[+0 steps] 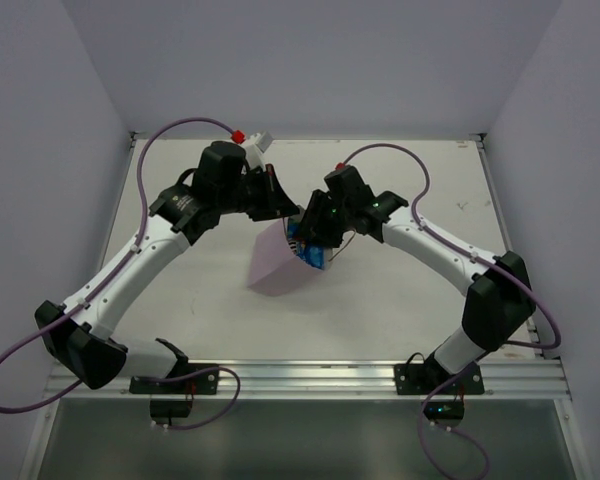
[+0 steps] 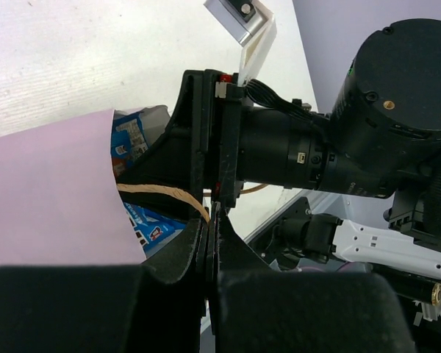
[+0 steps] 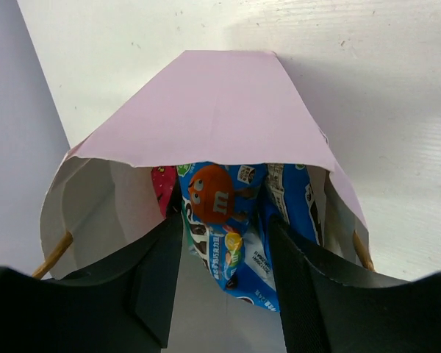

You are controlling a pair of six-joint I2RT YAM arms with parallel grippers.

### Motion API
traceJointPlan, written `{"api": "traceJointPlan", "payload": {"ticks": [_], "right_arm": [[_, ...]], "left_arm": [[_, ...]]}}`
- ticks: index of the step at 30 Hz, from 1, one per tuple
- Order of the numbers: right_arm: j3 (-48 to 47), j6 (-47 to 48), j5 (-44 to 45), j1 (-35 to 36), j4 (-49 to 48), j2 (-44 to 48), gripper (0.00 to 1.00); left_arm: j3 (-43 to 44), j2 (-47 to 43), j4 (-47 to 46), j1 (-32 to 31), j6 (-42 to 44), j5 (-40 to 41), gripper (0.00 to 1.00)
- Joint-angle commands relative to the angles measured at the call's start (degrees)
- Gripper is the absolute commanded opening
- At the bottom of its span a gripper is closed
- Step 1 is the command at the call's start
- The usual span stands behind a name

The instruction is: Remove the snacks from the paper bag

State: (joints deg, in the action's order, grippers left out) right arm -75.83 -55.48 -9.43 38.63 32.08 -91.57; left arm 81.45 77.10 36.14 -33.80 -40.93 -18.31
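- Left tool [image 2: 210,246], clamped on the handle [image 2: 162,193] of the bag [image 2: 51,191], could tear it if it pulls.
- Right tool [image 3: 222,215] is apart, astride the blue packet [image 3: 228,257] in the bag mouth; closing may pinch paper too.

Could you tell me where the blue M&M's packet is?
In the right wrist view, the blue M&M's packet sits at the paper bag's mouth, between the right gripper's fingers.

Paper bag [image 3: 220,110]: pale lilac, tipped, mouth open toward right fingers [image 3: 158,279]. Snacks: blue M&M pkt [image 3: 217,220] pokes out btwn them; red-pink pkt [image 3: 162,184] and 2nd blue pkt [image 3: 298,198] just inside. Brown cord handle [image 2: 162,193] runs into closed left fingers [image 2: 184,250].
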Motion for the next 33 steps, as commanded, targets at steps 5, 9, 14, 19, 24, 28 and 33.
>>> {"api": "traceJointPlan", "payload": {"ticks": [5,9,14,19,24,28,33], "right_arm": [[-3.0,1.9,0.7,0.2,-1.8,-3.0,0.50],[-4.0,2.2,0.0,0.2,-2.5,-4.0,0.36],[-5.3,2.9,0.2,0.4,-1.6,-4.1,0.06],[-4.8,3.2,1.3,0.5,0.5,0.2,0.03],[-6.8,4.0,4.9,0.5,5.3,8.8,0.03],[-9.5,4.5,9.1,0.0,10.0,12.5,0.02],[-10.1,5.1,10.7,-3.1,11.9,18.6,0.03]], "left_arm": [[2.8,0.2,-2.8,0.5,0.8,-2.7,0.00],[3.1,0.3,-2.7,0.9,0.9,-3.1,0.00],[2.8,0.3,-2.6,1.2,1.0,-3.1,0.00],[0.9,0.1,-2.9,1.7,1.6,-2.5,0.00],[-0.6,-0.4,-3.3,3.0,2.4,-2.1,0.00],[-2.0,-0.6,-3.3,4.1,3.0,-2.7,0.00],[-3.5,-1.1,-3.8,4.4,3.0,-3.3,0.00]]}}
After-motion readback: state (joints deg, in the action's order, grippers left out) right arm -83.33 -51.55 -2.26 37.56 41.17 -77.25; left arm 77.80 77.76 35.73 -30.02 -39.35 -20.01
